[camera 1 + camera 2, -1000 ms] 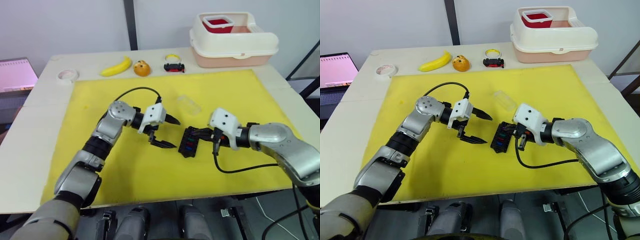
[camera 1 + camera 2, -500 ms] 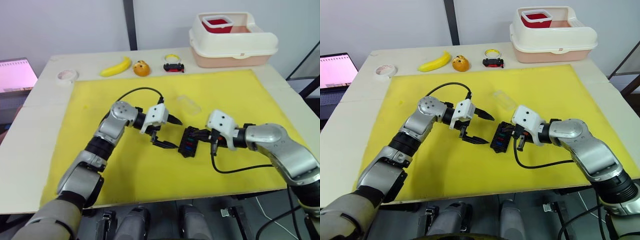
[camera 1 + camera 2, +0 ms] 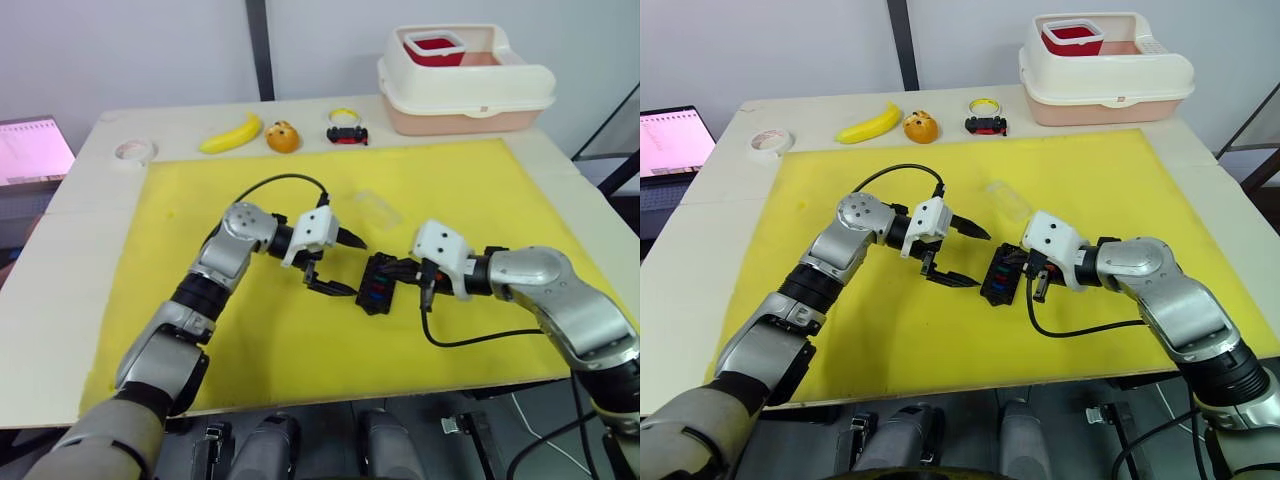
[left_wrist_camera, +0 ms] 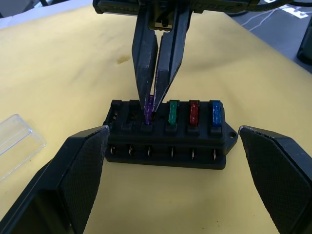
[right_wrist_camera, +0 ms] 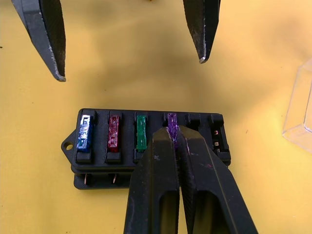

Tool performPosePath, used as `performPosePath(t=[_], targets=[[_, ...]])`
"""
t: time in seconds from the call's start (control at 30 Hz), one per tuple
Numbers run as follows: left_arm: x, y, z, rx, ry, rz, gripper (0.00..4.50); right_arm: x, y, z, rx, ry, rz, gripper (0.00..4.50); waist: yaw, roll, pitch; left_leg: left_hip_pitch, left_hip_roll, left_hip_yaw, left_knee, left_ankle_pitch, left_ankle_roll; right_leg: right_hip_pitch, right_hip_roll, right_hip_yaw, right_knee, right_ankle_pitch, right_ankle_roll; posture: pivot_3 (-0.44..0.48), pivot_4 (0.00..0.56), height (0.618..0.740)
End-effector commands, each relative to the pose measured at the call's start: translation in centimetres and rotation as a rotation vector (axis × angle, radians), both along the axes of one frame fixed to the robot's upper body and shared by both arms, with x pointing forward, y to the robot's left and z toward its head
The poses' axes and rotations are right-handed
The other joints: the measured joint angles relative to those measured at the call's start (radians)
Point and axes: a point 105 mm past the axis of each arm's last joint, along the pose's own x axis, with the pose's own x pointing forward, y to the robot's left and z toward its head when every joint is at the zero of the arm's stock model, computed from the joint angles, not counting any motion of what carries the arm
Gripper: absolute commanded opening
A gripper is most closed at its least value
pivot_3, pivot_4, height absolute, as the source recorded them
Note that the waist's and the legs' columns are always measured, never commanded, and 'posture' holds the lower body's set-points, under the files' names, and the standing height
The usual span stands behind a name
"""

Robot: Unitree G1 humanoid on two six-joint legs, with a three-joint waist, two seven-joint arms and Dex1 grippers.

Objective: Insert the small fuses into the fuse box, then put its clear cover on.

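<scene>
The black fuse box point(image 3: 378, 284) lies on the yellow mat point(image 3: 200, 200). Blue, red and green small fuses point(image 5: 113, 132) sit in its slots. My right gripper point(image 5: 174, 134) is shut on a purple fuse point(image 4: 149, 108), held upright at the slot beside the green one. My left gripper point(image 3: 355, 267) hangs open just left of the box, with its fingers point(image 5: 202, 39) spread toward the right gripper and holding nothing. The clear cover point(image 3: 377, 209) lies on the mat just behind the box.
A cream lidded bin point(image 3: 465, 85) holding a red container stands at the back right. A banana point(image 3: 232, 133), an orange round thing point(image 3: 284, 136), a small black and red object point(image 3: 347, 130) and a white tape roll point(image 3: 134, 151) line the table's far edge.
My left gripper has edged slightly right toward the fuse box. The right gripper has lowered a little and stays shut on the purple fuse at the box.
</scene>
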Motion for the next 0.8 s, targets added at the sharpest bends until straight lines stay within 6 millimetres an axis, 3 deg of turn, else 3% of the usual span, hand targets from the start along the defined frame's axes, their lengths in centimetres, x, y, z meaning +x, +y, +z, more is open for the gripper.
performPosePath(t=[0.03,0.27,0.37,0.57,0.8], targets=[[0.0,-0.3,1.5,-0.028,-0.050,-0.007,4.49,0.0,-0.3,0.4,-0.009,-0.017,0.001,0.00,0.000,0.000,0.000,0.000,0.000,0.000,0.000,0.000,0.000,0.000,0.000,0.000,0.000,0.000,0.000,0.000,0.150,0.740],[0.1,-0.4,1.6,-0.032,-0.050,-0.003,4.49,0.0,-0.3,0.5,-0.012,-0.016,-0.002,0.00,0.001,0.000,0.000,0.000,0.000,0.000,0.000,0.000,0.000,0.000,0.000,0.000,0.000,0.000,0.000,0.000,0.150,0.740],[0.2,-0.4,1.6,-0.034,-0.050,-0.001,4.50,-0.2,-0.2,0.9,-0.008,-0.022,0.005,1.04,0.001,0.000,0.000,0.000,0.000,0.000,0.001,0.000,0.000,0.000,0.000,0.000,0.000,0.000,0.000,0.000,0.150,0.740],[0.3,-0.3,1.7,-0.036,-0.049,0.007,4.50,-0.9,-0.2,3.7,0.054,-0.060,0.009,3.82,0.001,0.000,0.000,0.000,0.000,0.000,0.001,0.000,0.000,0.000,0.000,0.000,0.000,0.000,0.000,0.000,0.150,0.740],[0.2,-0.2,1.5,-0.033,-0.048,-0.003,4.50,-1.6,-0.2,4.5,0.159,-0.057,-0.004,3.82,0.002,0.000,0.000,0.000,0.000,0.000,0.001,0.000,0.000,0.000,0.000,0.000,0.000,0.000,0.000,0.000,0.150,0.740]])
